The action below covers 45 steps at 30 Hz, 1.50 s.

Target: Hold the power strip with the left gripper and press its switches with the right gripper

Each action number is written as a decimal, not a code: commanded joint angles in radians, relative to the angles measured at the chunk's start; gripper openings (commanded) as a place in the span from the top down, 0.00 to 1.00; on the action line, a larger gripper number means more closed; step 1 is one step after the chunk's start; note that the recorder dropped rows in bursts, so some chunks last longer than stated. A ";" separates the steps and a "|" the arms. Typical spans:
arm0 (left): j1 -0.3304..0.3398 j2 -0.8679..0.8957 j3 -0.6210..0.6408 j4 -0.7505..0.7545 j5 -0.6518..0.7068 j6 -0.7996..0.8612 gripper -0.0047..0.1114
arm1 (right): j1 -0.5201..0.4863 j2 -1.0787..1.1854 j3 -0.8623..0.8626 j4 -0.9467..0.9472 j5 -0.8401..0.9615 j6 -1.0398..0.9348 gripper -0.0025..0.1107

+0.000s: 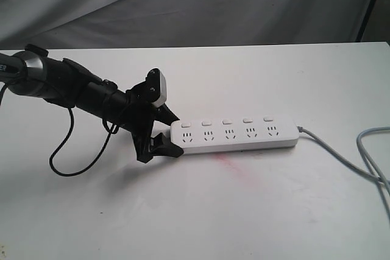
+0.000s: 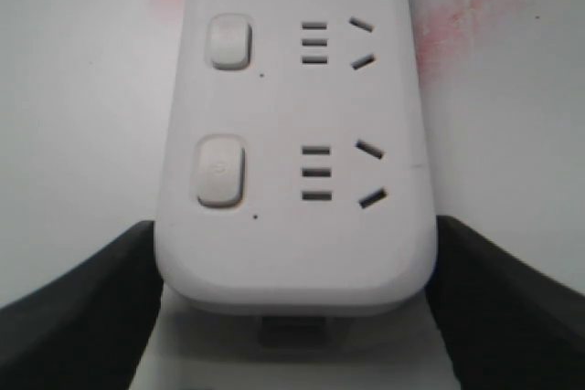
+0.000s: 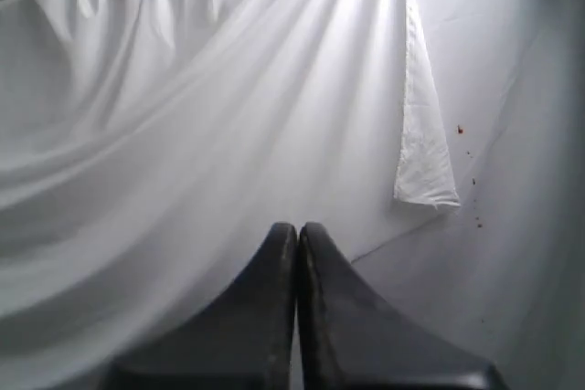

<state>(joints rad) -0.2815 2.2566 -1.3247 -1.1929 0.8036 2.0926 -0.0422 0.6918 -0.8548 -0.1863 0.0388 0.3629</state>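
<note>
I see the white counter (image 1: 274,211) carrying the power strip (image 1: 234,135) flat near its middle. My left gripper (image 1: 172,134) clamps the strip's end between wide-spread jaws. My right gripper (image 3: 297,235) is fully closed, holding nothing. The switches (image 1: 226,122) line one long edge.

We can read no text, brand, number or sign in any view. The nearest switch (image 2: 220,171) on the power strip (image 2: 302,253) carries a faint raised mark, too blurred for us to make out.
</note>
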 commanded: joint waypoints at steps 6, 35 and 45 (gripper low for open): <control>-0.001 0.006 -0.004 0.021 -0.067 0.002 0.96 | 0.023 0.365 -0.454 -0.032 0.560 -0.388 0.98; -0.001 0.006 -0.004 0.021 -0.067 0.002 0.96 | 0.021 1.067 -0.647 0.957 0.946 -2.034 0.98; -0.001 0.006 -0.004 0.021 -0.067 0.002 0.96 | -0.017 1.228 -0.726 1.059 0.903 -2.135 0.98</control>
<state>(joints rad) -0.2815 2.2566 -1.3247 -1.1951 0.8036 2.0926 -0.0305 1.8813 -1.5240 0.8104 0.9202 -1.7607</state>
